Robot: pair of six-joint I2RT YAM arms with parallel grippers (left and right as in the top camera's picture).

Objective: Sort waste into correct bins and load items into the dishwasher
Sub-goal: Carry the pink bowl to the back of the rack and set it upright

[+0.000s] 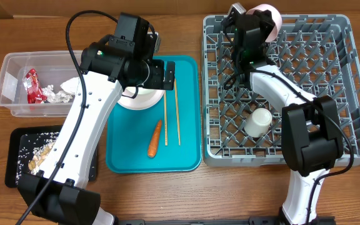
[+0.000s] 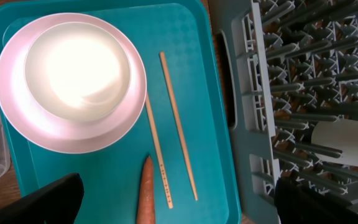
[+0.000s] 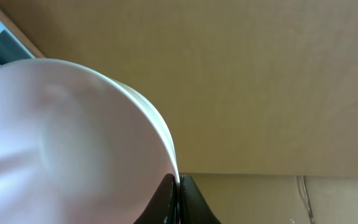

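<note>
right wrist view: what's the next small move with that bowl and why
Probably lower the bowl a little into the rack so it settles between pegs before letting go. The right fingers pinch its rim, and overhead it sits high at the rack's far edge, seemingly not seated yet.

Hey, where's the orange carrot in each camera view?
Overhead: the carrot lies on the teal tray, lower middle, left of the chopsticks.
Left wrist: bottom edge, left of centre, partly cut off.
Right wrist: not in view.
Shared landmark: the chopsticks, just right of it.
</note>
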